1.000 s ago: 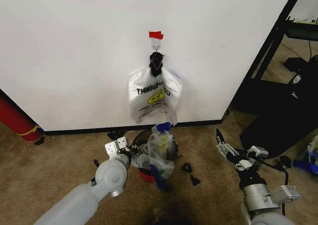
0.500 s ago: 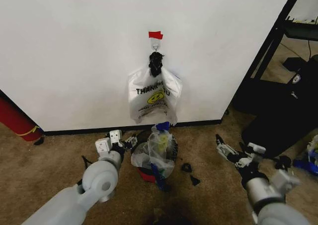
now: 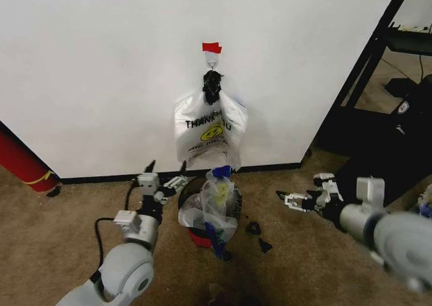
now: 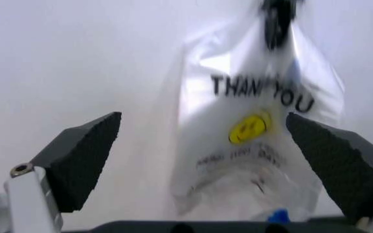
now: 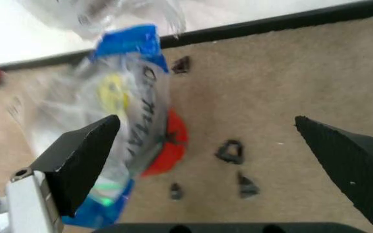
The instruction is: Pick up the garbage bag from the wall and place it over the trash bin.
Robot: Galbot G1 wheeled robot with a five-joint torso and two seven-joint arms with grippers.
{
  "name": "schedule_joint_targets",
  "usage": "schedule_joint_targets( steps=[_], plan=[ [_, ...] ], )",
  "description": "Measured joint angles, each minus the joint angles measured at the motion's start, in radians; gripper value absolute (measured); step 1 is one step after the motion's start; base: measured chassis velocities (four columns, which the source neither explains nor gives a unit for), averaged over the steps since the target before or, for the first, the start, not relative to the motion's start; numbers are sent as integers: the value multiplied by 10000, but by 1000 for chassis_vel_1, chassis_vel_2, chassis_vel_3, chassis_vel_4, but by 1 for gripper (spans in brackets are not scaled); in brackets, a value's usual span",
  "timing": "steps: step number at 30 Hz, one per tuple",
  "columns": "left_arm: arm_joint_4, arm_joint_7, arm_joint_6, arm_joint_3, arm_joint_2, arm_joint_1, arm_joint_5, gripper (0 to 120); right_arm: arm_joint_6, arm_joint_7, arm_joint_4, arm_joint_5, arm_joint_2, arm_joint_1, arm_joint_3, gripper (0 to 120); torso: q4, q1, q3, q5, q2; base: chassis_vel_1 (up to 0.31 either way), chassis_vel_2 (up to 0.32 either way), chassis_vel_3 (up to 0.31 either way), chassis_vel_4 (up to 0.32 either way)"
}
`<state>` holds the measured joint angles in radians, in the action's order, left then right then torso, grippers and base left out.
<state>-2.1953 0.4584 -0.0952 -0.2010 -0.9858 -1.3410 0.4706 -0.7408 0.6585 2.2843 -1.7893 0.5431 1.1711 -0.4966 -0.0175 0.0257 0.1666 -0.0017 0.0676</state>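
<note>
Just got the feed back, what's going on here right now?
The garbage bag is draped loosely over the trash bin on the carpet below the wall. Neither gripper holds anything. The left gripper is open beside the bin on its left, pointing toward the wall. The right gripper is open, high over the carpet to the bin's right. A second "THANK YOU" bag hangs from the hook under a red tape strip.

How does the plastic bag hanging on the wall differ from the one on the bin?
The whitish "THANK YOU" plastic bag hangs flat from the wall hook, bunched under a black knot; the translucent crinkly bag with a blue patch sits crumpled over the black mesh bin on the floor. Both carry a yellow smiley print.
</note>
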Motion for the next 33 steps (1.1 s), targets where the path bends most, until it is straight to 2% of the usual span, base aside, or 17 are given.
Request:
schedule_joint_targets(
  steps=[2, 3, 5, 7, 10, 12, 13, 14, 17, 18, 24, 33],
  plan=[
    [-108, -42, -83, -141, -196, -254, -388, 100, -45, -87, -436, -455, -83, -653, 457, 100, 0, 0, 0, 0, 0, 0, 0, 0, 0],
    [-156, -80, -139, -209, -367, -382, -754, 100, -52, -546, -943, -562, -221, -1175, 970, 100, 3, 0, 1, 0, 0, 0, 0, 0, 0],
    [-165, -87, -154, -218, -413, -398, -845, 100, -53, -737, -1121, -577, -281, -1366, 1197, 100, 2, 0, 1, 1, 0, 0, 0, 0, 0],
    [-191, -99, -196, -155, -788, -399, -1262, 100, -54, -1497, -1824, -743, -396, -2499, 2561, 100, -5, 0, 1, 2, -1, 0, 0, 0, 0],
    [-188, -80, -196, -17, -1048, -374, -1492, 100, -50, -1567, -2057, -911, -263, -3582, 3770, 100, -5, 0, 0, -1, 0, 0, 0, 0, 0],
    [-180, -76, -196, 1, -1075, -370, -1533, 100, -48, -1547, -2081, -925, -220, -3747, 3960, 100, -5, 0, 0, -3, 0, 0, 0, 0, 0],
    [-76, -32, -208, 62, -1191, -349, -1776, 100, -33, -1017, -2238, -1147, 192, -4994, 5427, 100, 0, 0, 1, 0, 0, 0, 0, 0, 0],
    [-18, 12, -237, 62, -1233, -350, -1836, 100, -23, -433, -2376, -1382, 472, -5652, 6208, 100, 3, 1, 1, -2, 0, 0, 0, 0, 0],
    [69, 92, -266, 24, -1290, -380, -1850, 100, -8, 726, -2641, -1838, 921, -6612, 7336, 100, 6, 1, 2, 0, -1, 0, 0, 0, 0],
    [91, 171, -278, 0, -1327, -411, -1854, 100, 4, 1509, -2706, -2188, 1058, -7066, 7881, 100, 6, 1, 1, -4, 0, 0, 0, 0, 0],
    [165, 263, -270, 19, -1393, -316, -1850, 100, 23, 2649, -2858, -2910, 1090, -7577, 8655, 100, -4, 0, 0, -3, 0, 0, 0, 0, 0],
    [306, 277, -62, 505, -1539, -148, -1938, 100, 49, 2904, -3392, -3234, 1472, -7886, 9297, 100, -1, 1, 0, -2, 0, 0, 0, 0, 0]
  ],
)
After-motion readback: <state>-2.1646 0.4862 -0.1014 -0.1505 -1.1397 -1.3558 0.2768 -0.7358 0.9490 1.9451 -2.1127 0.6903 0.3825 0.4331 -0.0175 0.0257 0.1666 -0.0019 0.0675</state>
